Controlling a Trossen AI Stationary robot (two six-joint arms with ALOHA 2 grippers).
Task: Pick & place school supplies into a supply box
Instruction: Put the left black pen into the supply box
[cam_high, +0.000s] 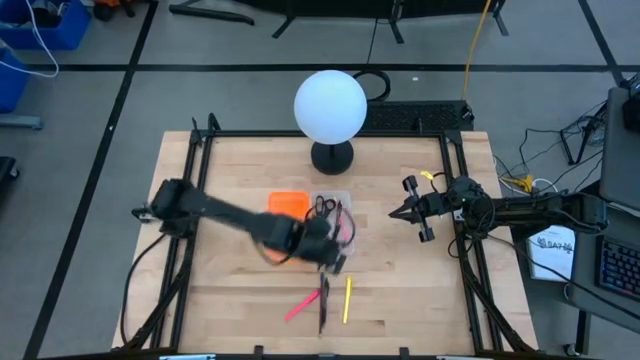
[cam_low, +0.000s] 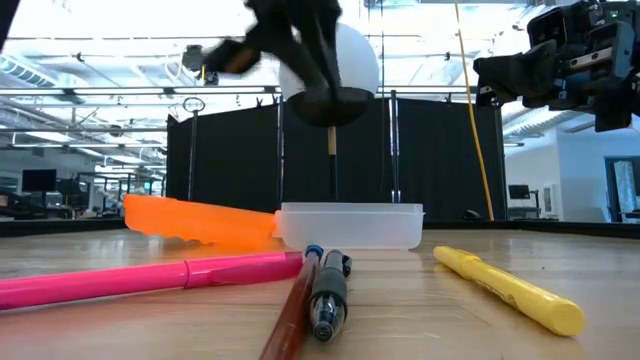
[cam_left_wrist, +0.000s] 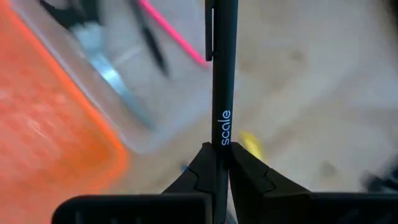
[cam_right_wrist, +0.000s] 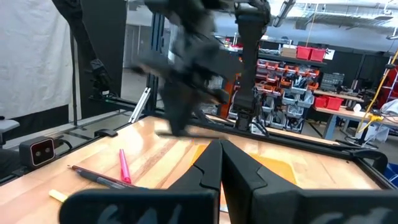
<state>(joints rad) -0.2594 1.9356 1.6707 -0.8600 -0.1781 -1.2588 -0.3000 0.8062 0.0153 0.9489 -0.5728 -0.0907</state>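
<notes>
left end effector (cam_high: 325, 250) hangs above the middle of the tabletop (cam_high: 240, 290), its fingers (cam_left_wrist: 249, 177) pinched tight on a black pen (cam_left_wrist: 222, 74) with "scale" printed on the barrel — the pen runs straight out past the fingertips. just beside the end effector, on the side toward the white globe lamp (cam_high: 330, 105), lies the clear supply box (cam_high: 335, 215); black-handled scissors (cam_high: 324, 206) and a pink-red pen (cam_high: 349, 228) lie in it. the orange perforated piece (cam_high: 288, 204) sits touching the box's side, toward the left arm's base.

below the end effector, toward the tabletop's front edge, loose supplies lie on the wood: a pink pen (cam_high: 300, 304), a dark brown pencil (cam_high: 323, 310) alongside another dark pen (cam_low: 328, 297), and a yellow pen (cam_high: 347, 299) a little apart from them. in the low view the dark pen's tip rests just beside the pencil.

right end effector (cam_high: 397, 213) waits well apart near the right edge of the tabletop — its fingers (cam_right_wrist: 208, 165) pressed together on nothing.
</notes>
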